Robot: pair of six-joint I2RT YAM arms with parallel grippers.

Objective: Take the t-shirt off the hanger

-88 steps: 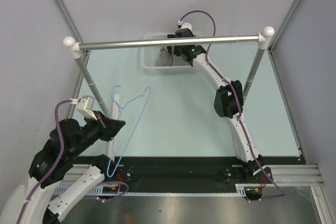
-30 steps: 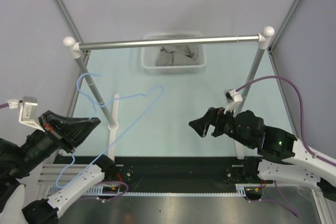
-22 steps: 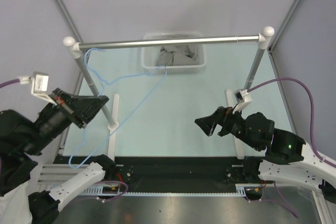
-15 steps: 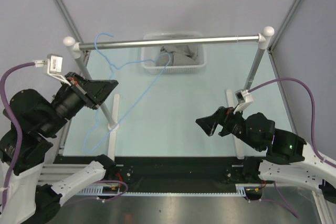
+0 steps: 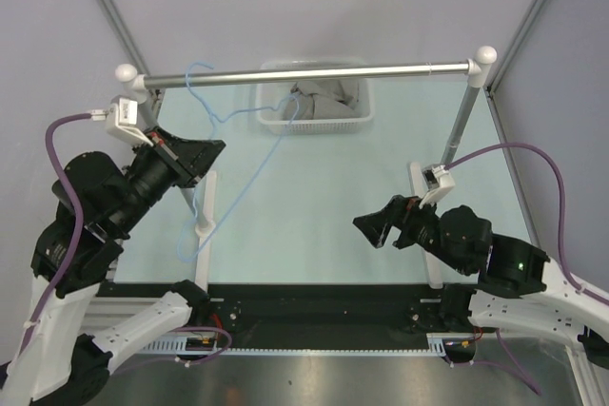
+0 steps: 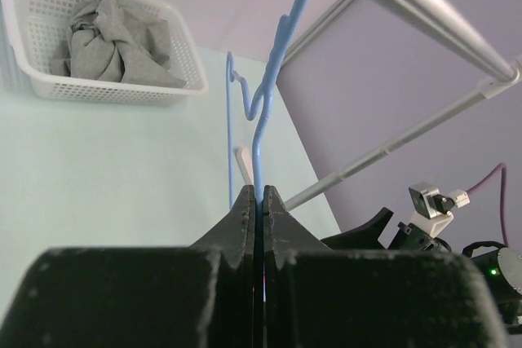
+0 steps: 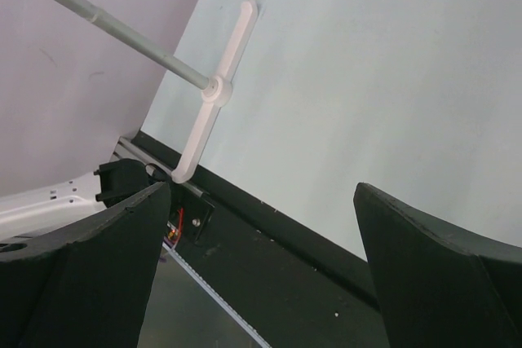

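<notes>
Looking down from above, you see the left claw [image 6: 258, 201] raised high on its arm and clenched on the hanger [image 6: 291, 7]. Your left wrist camera shows it best: the two black fingers are pressed together with the thin light-blue wire pinched between their tips. From there the wire rises and curves toward the near end of the silver rail [image 5: 381, 69]. The hook sits right at the rail, close to its left post. You cannot tell from these views whether it bears on the rail or only reaches it. The hanger is bare, and its triangle slopes down to the left, below the claw.

The t-shirt [image 5: 319, 100] is off the hanger. It lies crumpled in a grey heap inside the white basket [image 5: 314, 126], at the far side of the tabletop [image 5: 314, 206], beyond the rail.

Your right claw [image 5: 369, 225] is released, its fingers spread wide with nothing between them. It hangs above the near right part of the tabletop, well apart from the hanger and the basket, pointing left. Its wrist camera sees the white foot of the rack [image 7: 216, 91] on the pale green surface.
</notes>
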